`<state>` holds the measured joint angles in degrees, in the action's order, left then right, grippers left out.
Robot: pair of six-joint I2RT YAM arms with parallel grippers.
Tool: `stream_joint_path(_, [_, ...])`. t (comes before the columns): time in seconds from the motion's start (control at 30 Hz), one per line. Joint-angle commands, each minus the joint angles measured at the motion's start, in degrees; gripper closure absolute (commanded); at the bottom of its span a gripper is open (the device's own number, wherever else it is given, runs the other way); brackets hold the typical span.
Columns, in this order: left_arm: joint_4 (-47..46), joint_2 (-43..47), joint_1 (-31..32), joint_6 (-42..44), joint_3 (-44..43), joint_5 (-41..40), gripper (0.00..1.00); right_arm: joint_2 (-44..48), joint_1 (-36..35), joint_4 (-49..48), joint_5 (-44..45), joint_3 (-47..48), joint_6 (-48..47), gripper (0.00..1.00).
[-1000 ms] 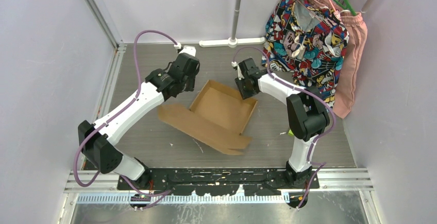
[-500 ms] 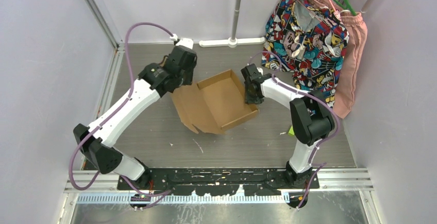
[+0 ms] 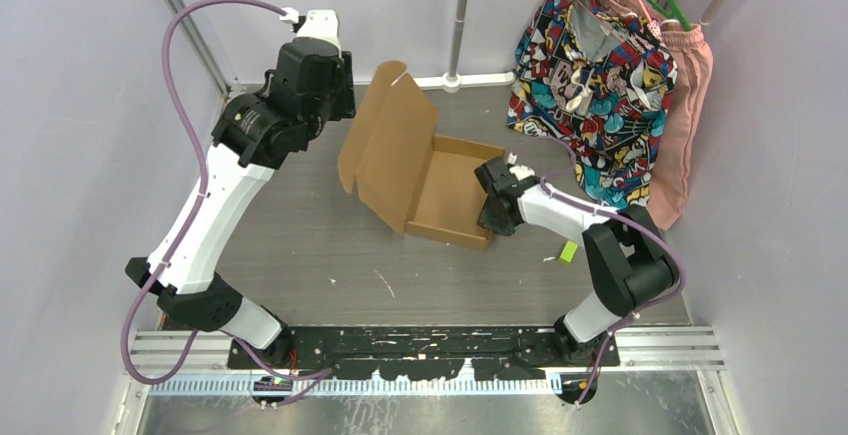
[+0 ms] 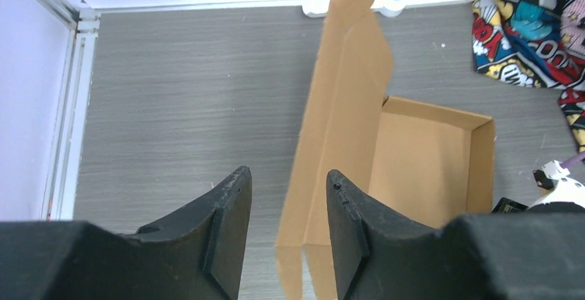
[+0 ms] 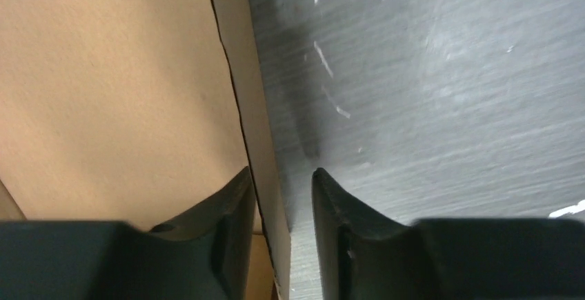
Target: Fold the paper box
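Note:
The paper box (image 3: 452, 193) is brown cardboard lying mid-table, its shallow tray open upward. Its lid panel (image 3: 388, 145) stands raised on the tray's left side. In the left wrist view the lid panel (image 4: 345, 93) and the tray (image 4: 421, 162) lie far below. My left gripper (image 3: 335, 100) hangs high above the table, left of the lid, open (image 4: 286, 183) with nothing between its fingers. My right gripper (image 3: 492, 210) sits low at the tray's right wall. Its jaws (image 5: 281, 172) straddle that wall (image 5: 255, 107), one finger inside the tray and one outside, with a gap left on the outer side.
Patterned and pink clothes (image 3: 600, 85) hang on hangers at the back right. A white pole foot (image 3: 450, 82) stands at the back wall. A small green scrap (image 3: 568, 251) lies right of the box. Pale walls enclose the table on three sides.
The box has turned and shifted toward the near right with the right gripper at its wall. The lid has swung from flat to upright. The left arm has risen nearly straight up.

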<state>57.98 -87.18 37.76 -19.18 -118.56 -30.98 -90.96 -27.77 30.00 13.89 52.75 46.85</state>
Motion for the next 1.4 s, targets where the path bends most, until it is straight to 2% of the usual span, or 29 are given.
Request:
stream_joint_path(0.0, [1.3, 1.7, -0.1, -1.2, 3.1, 0.6, 0.55, 4.8, -2.9, -6.0, 0.7, -3.4, 9.5, 0.53])
stream_joint_path(0.1, [1.0, 3.1, -0.1, -1.5, 5.8, 0.4, 0.55, 8.5, -3.0, -6.1, 0.9, -4.8, 9.3, 0.30])
stream_joint_path(0.2, [0.6, 4.5, -0.1, -1.7, 8.3, -0.2, 0.55, 12.4, -2.8, -3.1, 3.5, -2.5, 2.8, 0.12])
stream_joint_path(0.27, [0.3, 5.5, -0.1, -1.9, 10.0, -0.5, 0.55, 15.1, -1.9, -3.1, 3.7, 0.3, -6.8, 0.09])
stream_joint_path(0.37, [0.2, 7.4, -0.1, -2.4, 12.5, -0.9, 0.55, 15.9, 0.0, -8.9, 0.4, 3.9, -29.4, 0.10])
stream_joint_path(0.47, [0.7, 8.8, -0.1, -3.0, 13.8, 0.0, 0.55, 10.2, 2.5, -13.1, -5.0, 9.4, -46.2, 0.12])
stream_joint_path(0.6, [1.7, 10.1, -0.1, -3.3, 15.2, 0.3, 0.55, -1.5, 3.3, -12.6, -4.0, 18.5, -61.9, 0.10])
stream_joint_path(0.8, [1.2, 10.1, -0.2, -3.8, 17.7, 2.8, 0.54, -13.5, 5.8, -13.0, -11.7, 30.6, -68.0, 0.10])
stream_joint_path(0.9, [1.0, 10.2, -0.2, -3.9, 18.7, 4.4, 0.52, -17.7, 6.2, -15.1, -13.1, 33.4, -72.2, 0.09])
stream_joint_path(0.97, [0.5, 10.9, -0.2, -3.5, 19.6, 4.5, 0.52, -19.6, 6.9, -14.7, -18.0, 35.3, -74.0, 0.08])
stream_joint_path(1.2, [0.9, 9.8, -1.9, -1.8, 19.1, 5.0, 0.51, -26.0, 7.6, -11.9, -25.6, 40.9, -73.8, 0.08])
stream_joint_path(1.37, [0.6, 9.0, -2.5, -1.7, 18.9, 5.7, 0.51, -28.9, 7.6, -12.3, -26.9, 40.8, -73.2, 0.12])
